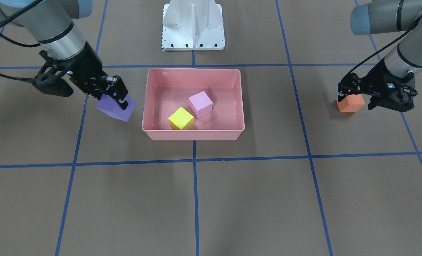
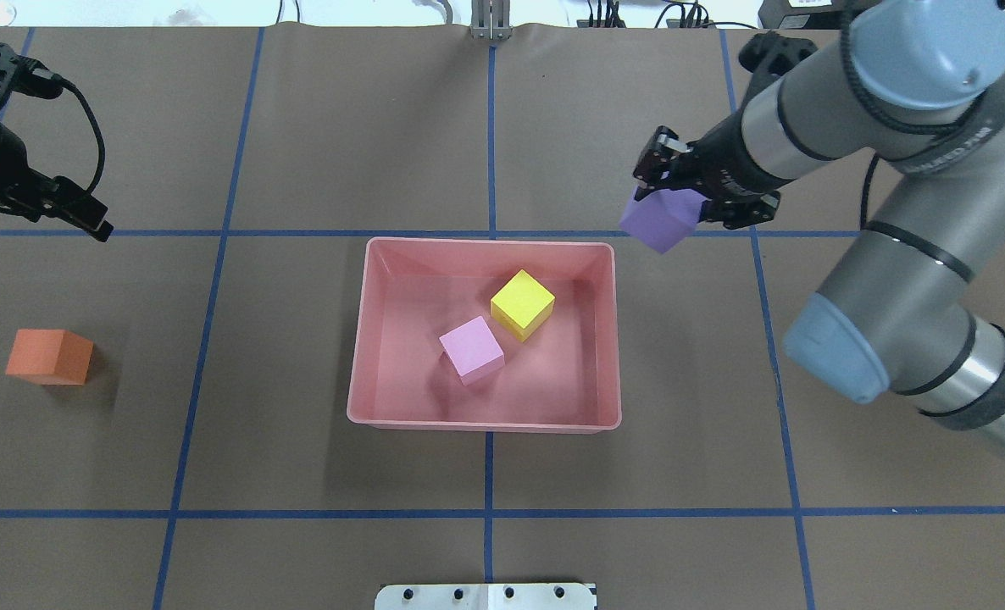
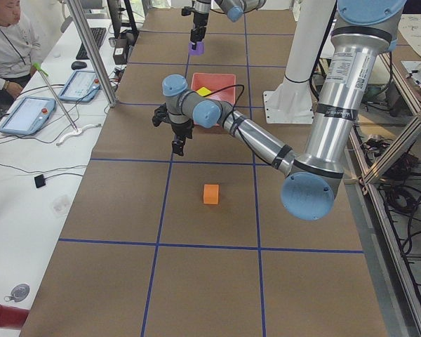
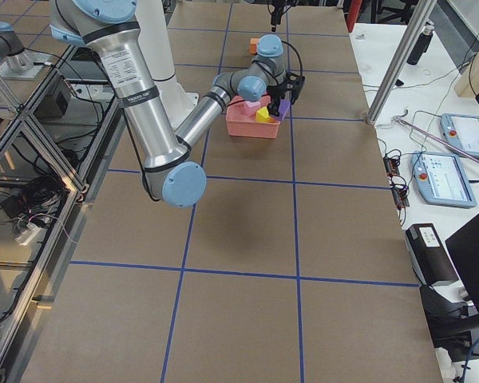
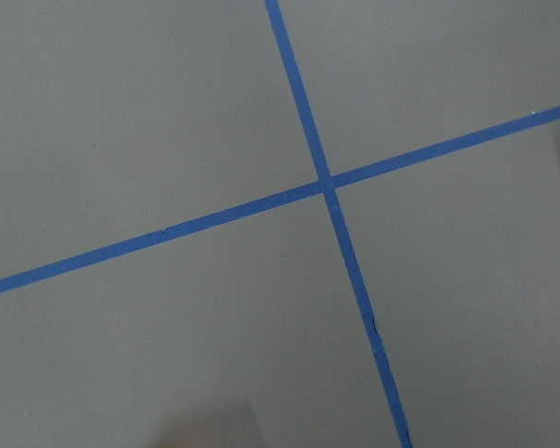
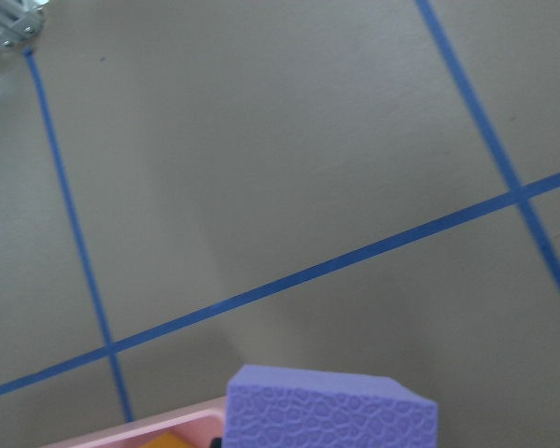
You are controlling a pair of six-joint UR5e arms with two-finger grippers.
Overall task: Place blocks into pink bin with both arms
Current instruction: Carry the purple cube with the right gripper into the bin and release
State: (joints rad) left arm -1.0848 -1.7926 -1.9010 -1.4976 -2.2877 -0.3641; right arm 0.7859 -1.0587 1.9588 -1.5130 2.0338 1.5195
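Item one: pink bin (image 2: 485,243), a shallow rectangular tray, stood at the centre of the brown table (image 2: 485,457), which was marked with blue tape lines (image 2: 488,127). Contents of the bin: yellow block (image 2: 522,303) and pink-lilac block (image 2: 471,349), both resting on its floor just beside each other, their near corners appearing to touch, the yellow one toward the far side from the robot. Item two: purple block (image 2: 662,219), clamped between the fingers of the right gripper (image 2: 668,191), tilted and held clear of the table, just outside the bin's far corner on the robot's right; the right wrist view showed the block's textured top with the bin's rim just to the left of it. Item three: orange block (image 2: 49,356), flat on the table well out to the robot's left, apart from the bin and inside a taped square. Item four: left gripper (image 3: 179,146), raised above the table farther from the robot than the orange block and not touching it; its fingers stood apart, and its wrist view showed only table and crossing tape. Item five: white pedestal base (image 1: 193,25), at the robot's edge of the table.
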